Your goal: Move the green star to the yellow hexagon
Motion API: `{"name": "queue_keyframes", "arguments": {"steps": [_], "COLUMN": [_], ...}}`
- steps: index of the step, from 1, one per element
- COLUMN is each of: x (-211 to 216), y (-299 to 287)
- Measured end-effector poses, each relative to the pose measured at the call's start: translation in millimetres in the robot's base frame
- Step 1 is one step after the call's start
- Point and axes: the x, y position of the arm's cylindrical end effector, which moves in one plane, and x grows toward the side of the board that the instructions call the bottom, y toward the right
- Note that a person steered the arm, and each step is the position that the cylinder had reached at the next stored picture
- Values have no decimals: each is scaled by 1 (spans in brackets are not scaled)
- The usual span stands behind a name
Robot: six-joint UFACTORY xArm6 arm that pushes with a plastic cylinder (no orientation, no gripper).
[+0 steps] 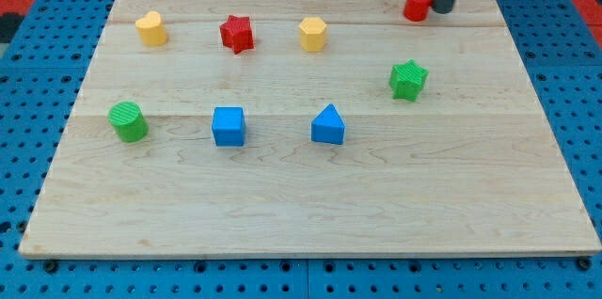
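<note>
The green star (pixel 408 80) lies on the wooden board at the view's right, a little above the middle. The yellow hexagon (pixel 313 34) lies near the view's top centre, up and to the left of the star. My tip (pixel 442 8) is at the view's top right, touching or just beside a red block (pixel 417 4), well above the green star and slightly to its right.
A red star (pixel 237 33) and a yellow heart (pixel 150 28) lie left of the hexagon. A green cylinder (pixel 127 121), a blue cube (pixel 229 126) and a blue triangle (pixel 328 125) lie in a row across the middle. The board (pixel 310 214) rests on blue pegboard.
</note>
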Motion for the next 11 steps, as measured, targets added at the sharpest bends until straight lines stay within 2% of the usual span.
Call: {"name": "queue_keyframes", "arguments": {"steps": [1,2,3,4,6,7,8,10,11], "x": [22,100,144,161,161,132,107,164,140], "y": [-4,48,51,21,-52,-83,-90,-106,-132]}}
